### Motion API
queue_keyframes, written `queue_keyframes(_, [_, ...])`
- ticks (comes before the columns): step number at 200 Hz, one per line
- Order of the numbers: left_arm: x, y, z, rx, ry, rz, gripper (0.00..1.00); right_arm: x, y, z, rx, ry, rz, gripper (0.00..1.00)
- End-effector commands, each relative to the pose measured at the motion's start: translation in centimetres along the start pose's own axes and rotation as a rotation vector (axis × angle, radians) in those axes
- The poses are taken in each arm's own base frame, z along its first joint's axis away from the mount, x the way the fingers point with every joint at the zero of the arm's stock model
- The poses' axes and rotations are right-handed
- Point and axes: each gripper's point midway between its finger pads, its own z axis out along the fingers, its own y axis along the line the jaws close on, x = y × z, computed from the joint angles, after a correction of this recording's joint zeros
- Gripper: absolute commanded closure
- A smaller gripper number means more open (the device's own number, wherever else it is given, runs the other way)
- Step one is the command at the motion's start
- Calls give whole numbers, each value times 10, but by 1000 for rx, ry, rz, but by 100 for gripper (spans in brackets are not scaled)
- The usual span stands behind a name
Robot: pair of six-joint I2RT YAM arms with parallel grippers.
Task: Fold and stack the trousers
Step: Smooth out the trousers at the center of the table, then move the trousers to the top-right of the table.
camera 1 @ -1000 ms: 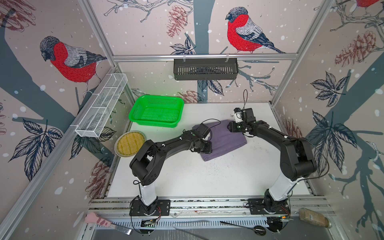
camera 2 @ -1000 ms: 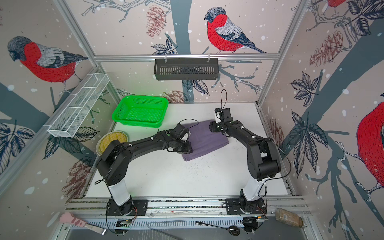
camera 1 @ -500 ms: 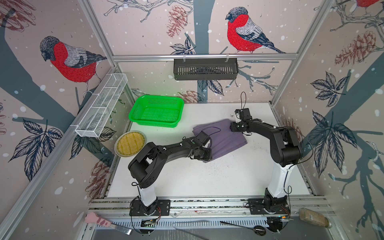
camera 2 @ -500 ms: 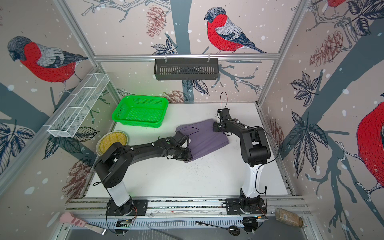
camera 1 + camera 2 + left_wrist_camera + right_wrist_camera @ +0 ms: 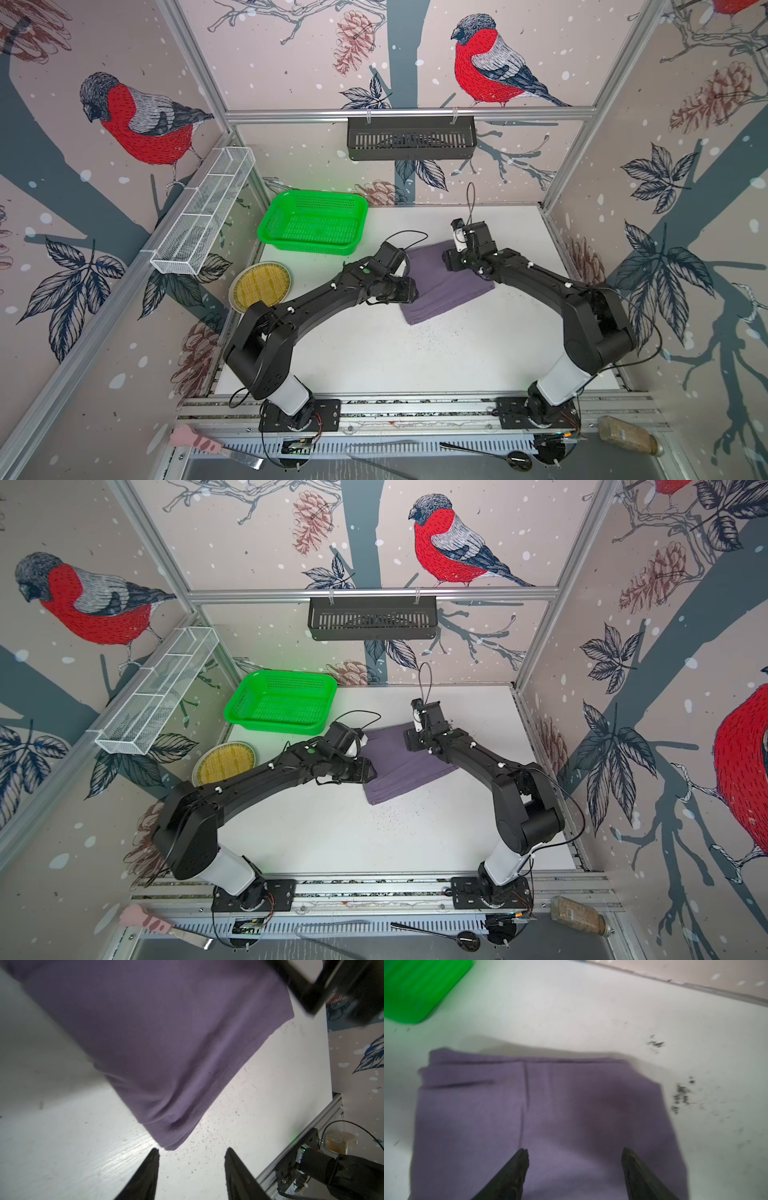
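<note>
- Found the trousers (image 5: 446, 291) lying flat on the table (image 5: 374, 353) as a compact rectangle of several layers, a little toward 1 o'clock from the table's middle in both top views; saw stacked edges at one corner in the right wrist view; saw no loose leg trailing out.
- Noted the left pincer (image 5: 191, 1150) open and gripping nothing; placed it at the bundle's 9 o'clock edge in a top view, with a corner of the cloth just beyond its tips in the left wrist view; could not tell whether touching.
- Noted the right pincer (image 5: 575, 1150) likewise open and holding nothing; placed it over the bundle's 12 o'clock end, tips above the top layer; could not settle contact, owing to blur.
- Judged the folding done or very nearly so; found the outline fairly square, with soft creasing near one corner.
- Judged the stacking outstanding; saw no other garment or pile to receive the bundle; noted the green basket (image 5: 309, 248) at 10 o'clock from the bundle, well apart, with nothing inside; could not confirm it as the destination.
- Expected as remaining work: a fresh grip on the bundle from both sides, then a transfer without spilling the layers.
</note>
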Motion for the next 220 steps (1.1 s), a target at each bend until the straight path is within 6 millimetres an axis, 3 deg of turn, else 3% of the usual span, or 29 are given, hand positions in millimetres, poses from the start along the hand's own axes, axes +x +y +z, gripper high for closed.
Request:
queue_keyframes(1, [1,25,-13,-57,-12,3,45,15,6,7,43,0,-22,18])
queue_keyframes(19, [-5,37,-23,-62,-50,-7,42,30,-1,23,74,46,-19,14])
queue_keyframes(29, [-8,43,-28,-65,-71,-13,35,34,-8,32,96,62,-26,11])
queue_keyframes(68, [-17,52,-44,-66,-154,-4,28,45,-53,53,177,133,13,9])
queue_keyframes(98, [-19,63,-51,-97,-201,-12,22,53,-104,62,260,178,79,9])
queue_keyframes(143, [-23,71,-58,-112,-214,-15,22,45,-172,71,353,201,163,9])
queue_keyframes(220, [-20,76,-65,-128,-235,-13,22,38,-315,75,565,245,245,9])
